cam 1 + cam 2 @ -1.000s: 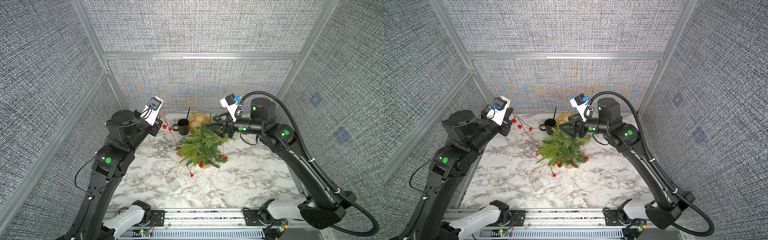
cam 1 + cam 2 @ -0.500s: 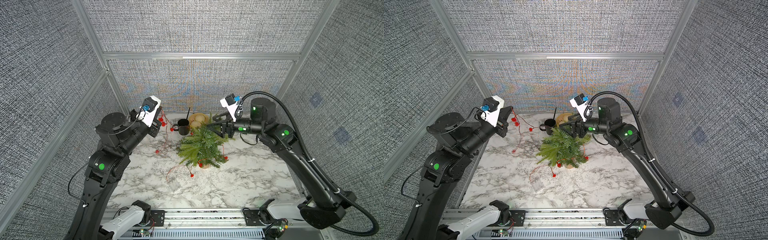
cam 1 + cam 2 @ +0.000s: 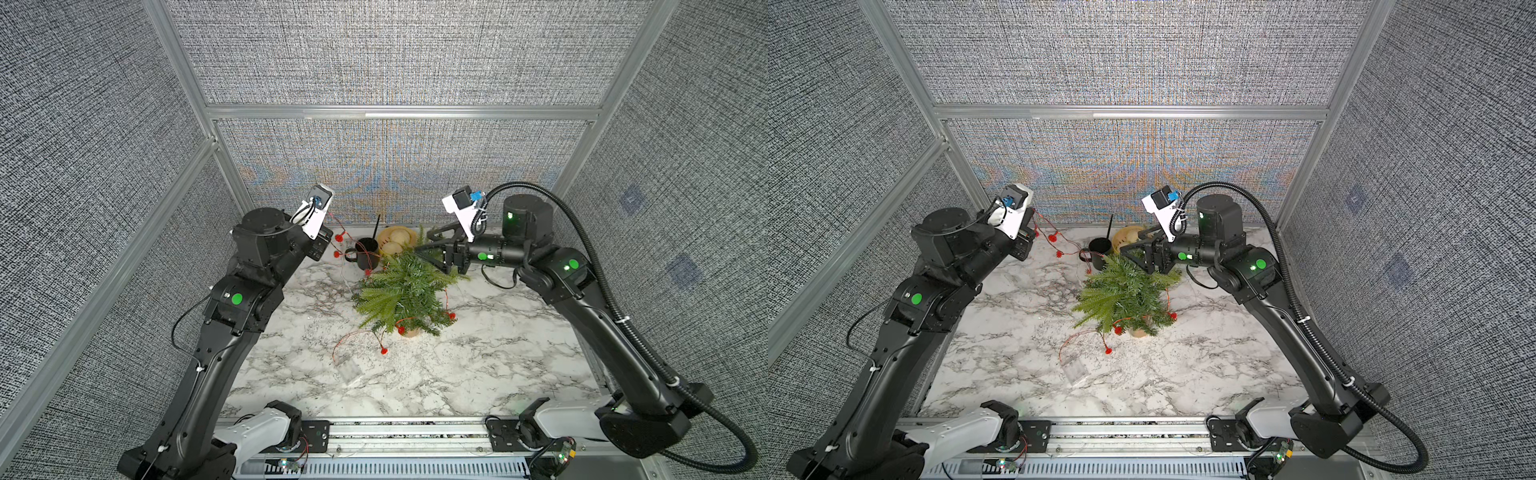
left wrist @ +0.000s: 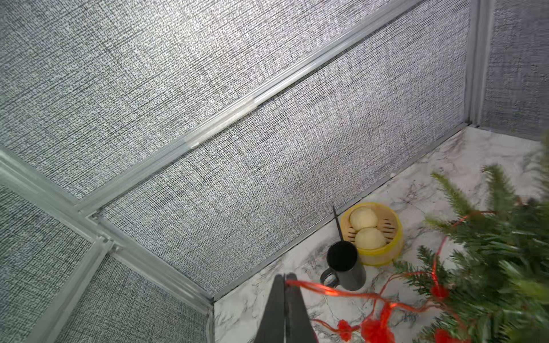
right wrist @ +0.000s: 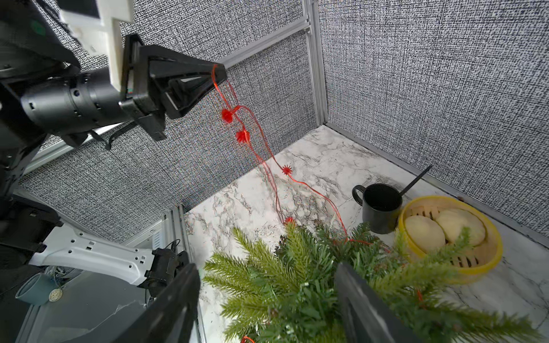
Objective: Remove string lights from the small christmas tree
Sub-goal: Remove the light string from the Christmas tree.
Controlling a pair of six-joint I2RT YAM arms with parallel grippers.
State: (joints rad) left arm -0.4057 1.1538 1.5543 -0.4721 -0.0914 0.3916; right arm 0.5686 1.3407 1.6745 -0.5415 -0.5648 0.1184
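Grey woven walls [image 3: 374, 62] close in a white marbled table [image 3: 291, 374], and over it the left arm [image 3: 232, 299] has swung back in toward the rear wall, while the right arm [image 3: 573, 266] has stayed put. The left arm has drawn the upper run of the string lights [image 5: 242, 136] into the air, clear of the branches, which I judge to be real progress, though lower turns and a few red bulbs remain wound round the tree [image 3: 401, 291] standing mid-table. The right gripper [image 5: 266, 270] is spread wide astride the tree's top fronds; whether it actually presses them is hard to tell. Behind the tree sit a yellow steamer basket [image 4: 380, 255] with two buns and a black mug [image 3: 368, 259]. The slanting wire passes just beside the mug, a likely snag. The left gripper [image 5: 219, 74] is clenched on that wire, and the clear battery box [image 3: 348, 368] lies on the table in front of the tree
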